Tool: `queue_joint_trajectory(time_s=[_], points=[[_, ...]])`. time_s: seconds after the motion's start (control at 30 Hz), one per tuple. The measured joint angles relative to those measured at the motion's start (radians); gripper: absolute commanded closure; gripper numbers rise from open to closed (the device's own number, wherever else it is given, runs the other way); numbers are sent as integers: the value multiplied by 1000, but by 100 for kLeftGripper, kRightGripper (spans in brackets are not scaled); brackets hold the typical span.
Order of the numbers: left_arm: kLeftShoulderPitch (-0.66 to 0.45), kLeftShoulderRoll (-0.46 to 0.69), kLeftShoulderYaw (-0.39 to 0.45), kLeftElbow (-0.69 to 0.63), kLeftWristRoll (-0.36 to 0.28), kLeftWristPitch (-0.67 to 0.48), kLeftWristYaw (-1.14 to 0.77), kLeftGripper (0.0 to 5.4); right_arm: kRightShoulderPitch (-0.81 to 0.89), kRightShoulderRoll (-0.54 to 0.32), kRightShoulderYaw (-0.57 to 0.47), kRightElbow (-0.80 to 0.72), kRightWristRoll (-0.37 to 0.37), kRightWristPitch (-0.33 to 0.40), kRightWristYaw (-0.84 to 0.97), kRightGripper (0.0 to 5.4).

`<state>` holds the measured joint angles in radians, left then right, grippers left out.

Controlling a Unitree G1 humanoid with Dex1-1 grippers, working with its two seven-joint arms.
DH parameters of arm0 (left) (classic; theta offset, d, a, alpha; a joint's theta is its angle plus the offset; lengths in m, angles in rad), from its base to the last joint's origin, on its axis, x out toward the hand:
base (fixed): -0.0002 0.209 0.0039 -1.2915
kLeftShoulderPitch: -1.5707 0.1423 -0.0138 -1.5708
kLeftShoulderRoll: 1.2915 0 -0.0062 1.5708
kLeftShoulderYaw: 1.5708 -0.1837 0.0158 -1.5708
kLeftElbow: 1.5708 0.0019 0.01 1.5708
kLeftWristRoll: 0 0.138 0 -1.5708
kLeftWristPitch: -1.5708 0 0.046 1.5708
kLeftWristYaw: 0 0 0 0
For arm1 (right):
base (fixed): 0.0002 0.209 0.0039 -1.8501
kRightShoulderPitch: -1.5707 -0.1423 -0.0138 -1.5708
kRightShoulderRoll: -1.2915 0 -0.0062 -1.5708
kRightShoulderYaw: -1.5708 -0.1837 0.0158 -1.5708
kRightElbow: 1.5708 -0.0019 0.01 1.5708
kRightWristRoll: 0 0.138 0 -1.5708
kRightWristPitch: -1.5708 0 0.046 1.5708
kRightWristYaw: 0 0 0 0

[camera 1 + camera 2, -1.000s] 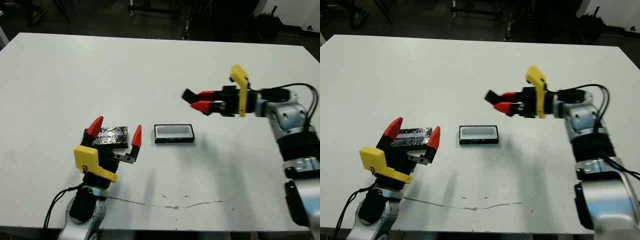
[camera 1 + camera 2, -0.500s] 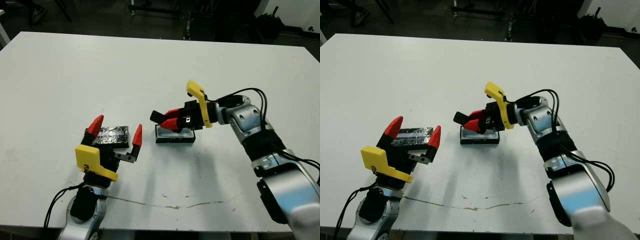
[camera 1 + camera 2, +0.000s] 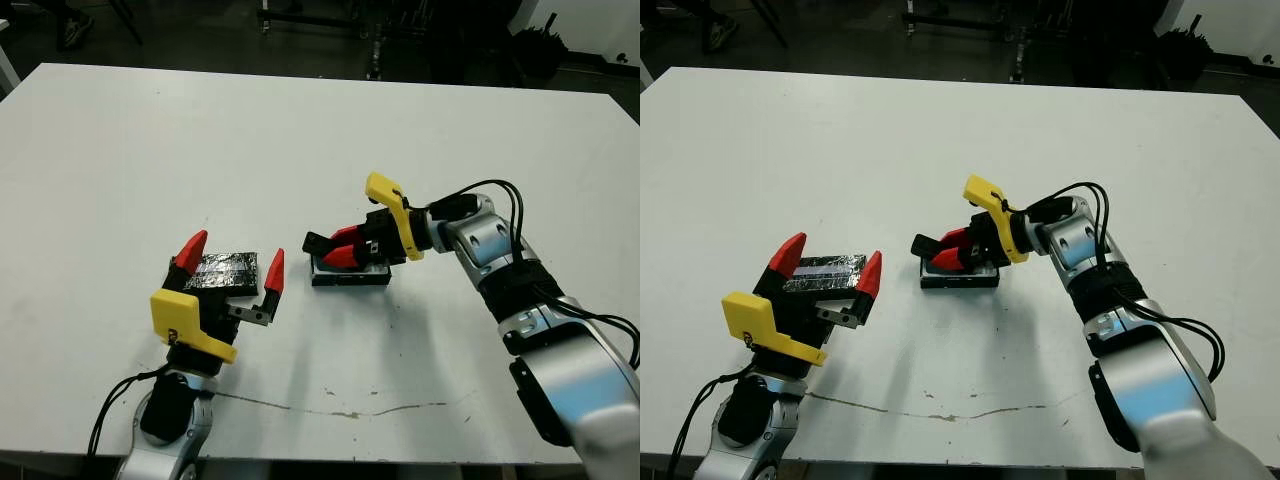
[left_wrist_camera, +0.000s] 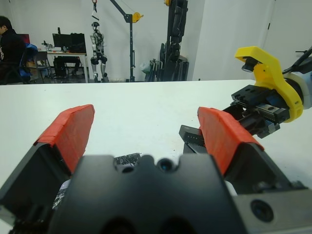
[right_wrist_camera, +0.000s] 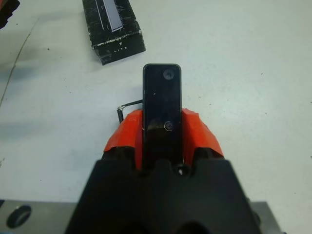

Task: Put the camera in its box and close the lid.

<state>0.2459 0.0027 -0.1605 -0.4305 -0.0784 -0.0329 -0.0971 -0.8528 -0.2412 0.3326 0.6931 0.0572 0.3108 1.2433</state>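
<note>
The lid lies left of the box; the camera sits above the box's left end.

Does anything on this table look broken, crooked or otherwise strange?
Mostly tidy. The flat black lid with the crinkly shiny top lies slightly askew on the table, apart from the shallow black tray with white lining. A thin dark scuff line crosses the white table near its front edge. Nothing looks spilled or broken.
</note>
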Motion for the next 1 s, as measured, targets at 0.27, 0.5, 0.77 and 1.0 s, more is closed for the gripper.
queue_joint_trajectory(time_s=[0.27,0.5,0.77,1.0], points=[[5,-1,-1,0,0,0,0,0,0,-7,6,22,-10,-44,42,372],[6,-2,-2,0,2,0,1,0,0,-27,5,67,-12,-108,78,372],[12,-3,-2,0,-1,0,1,0,5,-48,4,90,-12,-134,93,372],[13,-3,-1,-1,-1,-7,0,0,18,-71,10,66,-13,-138,93,372]])
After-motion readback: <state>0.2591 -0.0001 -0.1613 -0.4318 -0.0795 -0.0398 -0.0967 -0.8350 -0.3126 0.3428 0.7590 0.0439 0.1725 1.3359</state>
